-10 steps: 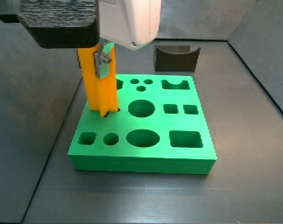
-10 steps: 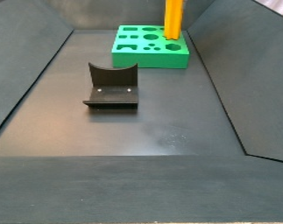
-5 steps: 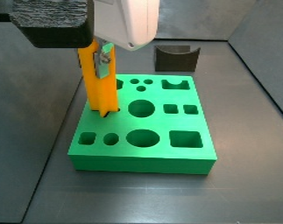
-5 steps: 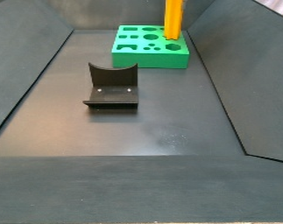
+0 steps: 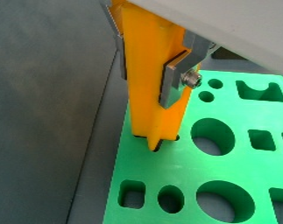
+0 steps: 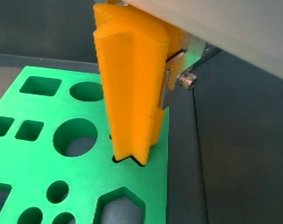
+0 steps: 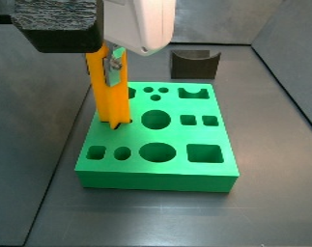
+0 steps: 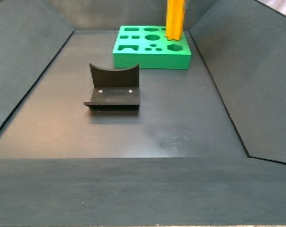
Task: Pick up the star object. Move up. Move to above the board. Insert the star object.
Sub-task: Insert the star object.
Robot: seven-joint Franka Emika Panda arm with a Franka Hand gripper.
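The orange star object [image 7: 109, 94] stands upright, its lower tip in or at the star-shaped hole near the edge of the green board [image 7: 165, 154]. My gripper [image 7: 109, 69] is shut on the star object's upper part; a silver finger [image 5: 176, 80] presses its side in both wrist views [image 6: 167, 87]. The star object [image 5: 150, 79] fills both wrist views [image 6: 131, 87], its tip at the hole's rim. In a side view the star object [image 8: 176, 19] rises from the board [image 8: 151, 46] at the far end; the gripper is out of frame there.
The dark fixture [image 8: 112, 87] stands mid-floor, apart from the board, and also shows behind the board [image 7: 194, 64]. The board's other holes (circles, squares, hexagon) are open. Sloped dark walls enclose the floor.
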